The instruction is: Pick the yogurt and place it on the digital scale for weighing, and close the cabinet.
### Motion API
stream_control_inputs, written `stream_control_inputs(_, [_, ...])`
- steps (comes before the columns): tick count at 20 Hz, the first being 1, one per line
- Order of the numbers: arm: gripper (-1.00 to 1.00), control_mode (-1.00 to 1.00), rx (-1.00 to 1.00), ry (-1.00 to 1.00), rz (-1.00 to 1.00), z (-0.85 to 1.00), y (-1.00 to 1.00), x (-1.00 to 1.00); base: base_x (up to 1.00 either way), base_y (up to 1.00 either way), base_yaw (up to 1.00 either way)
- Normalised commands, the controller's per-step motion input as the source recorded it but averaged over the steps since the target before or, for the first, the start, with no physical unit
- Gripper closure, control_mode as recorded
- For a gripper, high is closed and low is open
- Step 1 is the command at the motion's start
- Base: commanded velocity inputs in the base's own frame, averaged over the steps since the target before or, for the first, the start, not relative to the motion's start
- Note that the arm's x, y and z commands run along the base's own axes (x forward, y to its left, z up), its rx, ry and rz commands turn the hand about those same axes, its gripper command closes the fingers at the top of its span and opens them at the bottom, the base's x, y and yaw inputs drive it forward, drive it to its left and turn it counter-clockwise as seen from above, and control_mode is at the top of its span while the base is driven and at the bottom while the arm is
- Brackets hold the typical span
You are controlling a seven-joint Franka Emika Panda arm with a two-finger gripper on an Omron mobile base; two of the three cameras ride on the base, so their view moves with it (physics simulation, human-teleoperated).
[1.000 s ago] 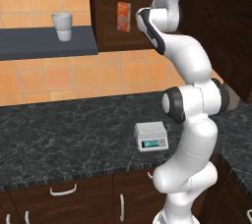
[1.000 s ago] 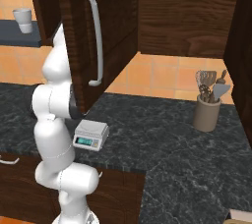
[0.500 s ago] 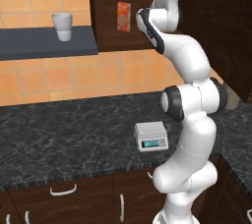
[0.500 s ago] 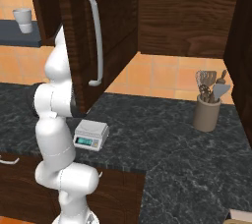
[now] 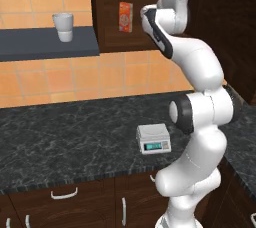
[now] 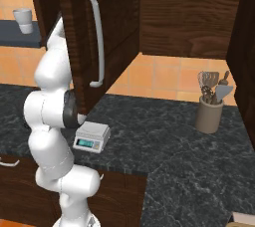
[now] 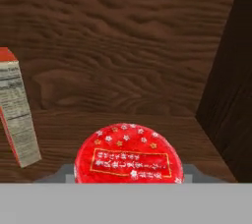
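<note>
Left base view: you are reaching into the cabinet (image 5: 107,12) beside the orange carton (image 5: 125,16); swinging out risks toppling it.

Right base view: the open door (image 6: 82,32) is overhanging the digital scale (image 6: 91,137) on the bench (image 6: 164,141); lowering there risks clipping it.

Hand view: the pincer (image 7: 129,181) is gripping the yogurt (image 7: 129,159) on the cabinet shelf; a shallow hold risks dropping it.

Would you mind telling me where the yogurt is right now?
In the hand view the yogurt sits low and centre on the cabinet shelf, with the orange-and-white carton to its left.
</note>
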Motion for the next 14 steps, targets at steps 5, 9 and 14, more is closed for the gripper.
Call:
stream_control_inputs(5, [1.0,-1.0,0.0,-0.18,0.0,0.0,0.1,-0.82,0.0,0.0,0.0])
stream_control_inputs(9, [1.0,-1.0,0.0,-0.1,0.0,0.0,0.01,-0.98,0.0,0.0,0.0])
stream_control_inputs(14, [1.0,-1.0,0.0,0.18,0.0,-0.04,0.01,-1.0,0.0,0.0,0.0])
